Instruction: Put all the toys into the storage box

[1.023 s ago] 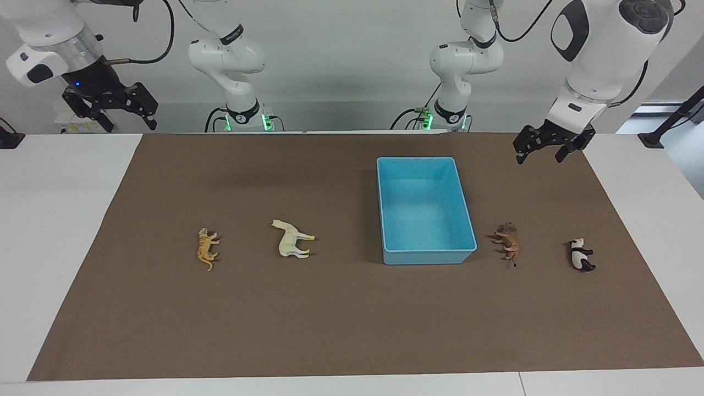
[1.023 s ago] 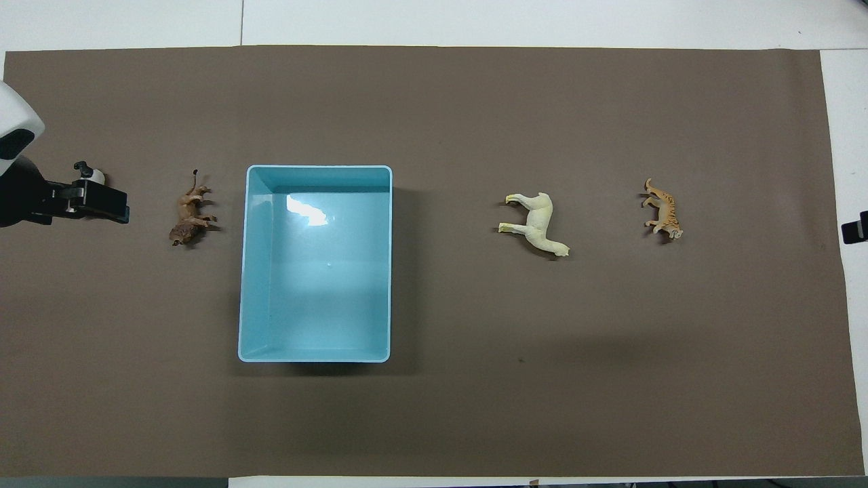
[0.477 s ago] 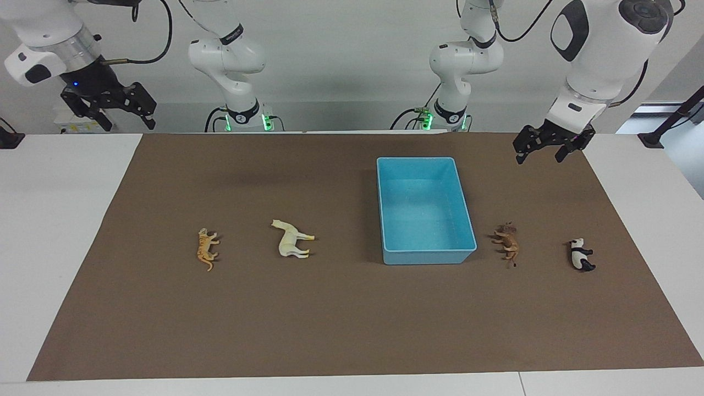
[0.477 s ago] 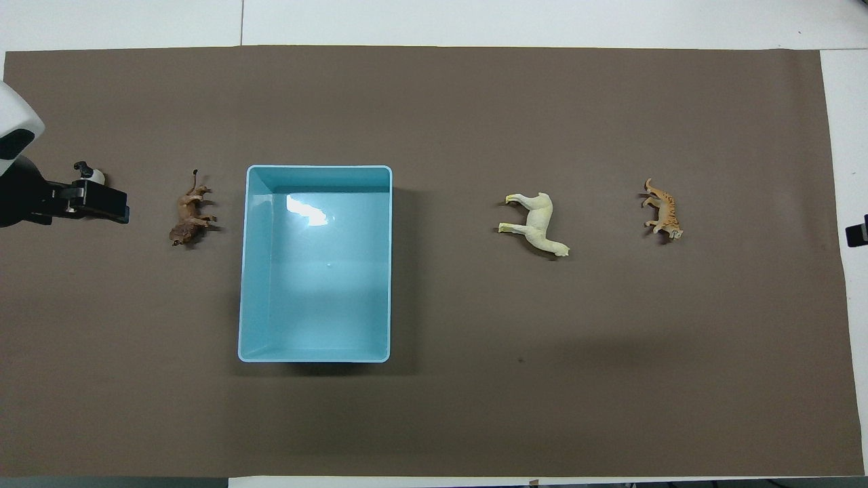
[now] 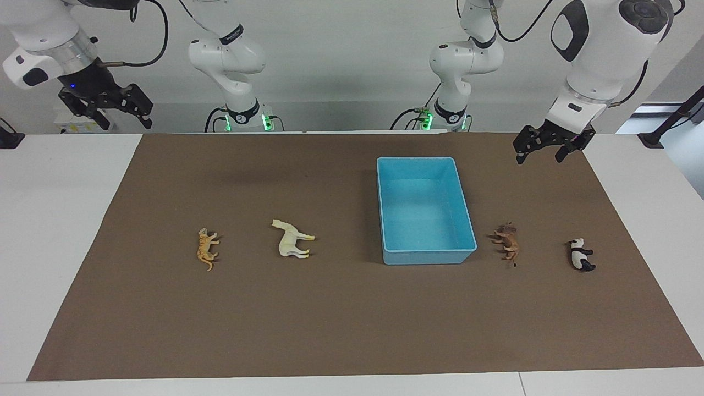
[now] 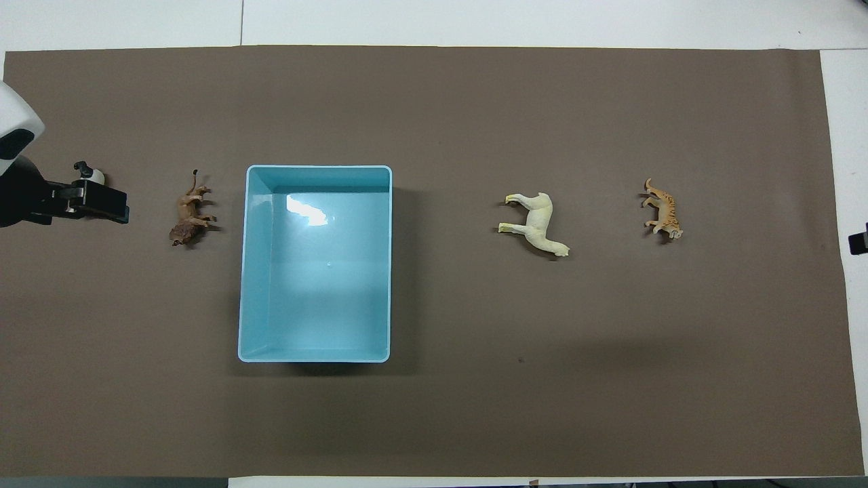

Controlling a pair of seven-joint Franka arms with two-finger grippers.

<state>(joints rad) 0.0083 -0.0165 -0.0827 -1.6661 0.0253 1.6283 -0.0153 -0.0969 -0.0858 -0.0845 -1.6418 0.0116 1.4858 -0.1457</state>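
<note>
A: Left gripper (image 5: 540, 147) hangs high over the mat, about midway between its front and back edges, at its own end of the table, fingers spread, nothing between them. The brown animal (image 5: 507, 242) and panda (image 5: 581, 256) lie below it and well out from the robots, either side of its line.

B: Right gripper (image 5: 105, 106) hovers off the mat at the opposite end, fingers apart, empty. Tiger (image 5: 206, 249) and horse (image 5: 291, 239) are well away from it, toward the storage box (image 5: 424, 163), which holds nothing yet.

A: These figurines look light, rigid, a bit slick. I'd pinch across the torso, not the legs.

B: The overhead view has the left gripper (image 6: 95, 201) covering the panda (image 6: 89, 173); the facing view shows it is nowhere near touching.
</note>
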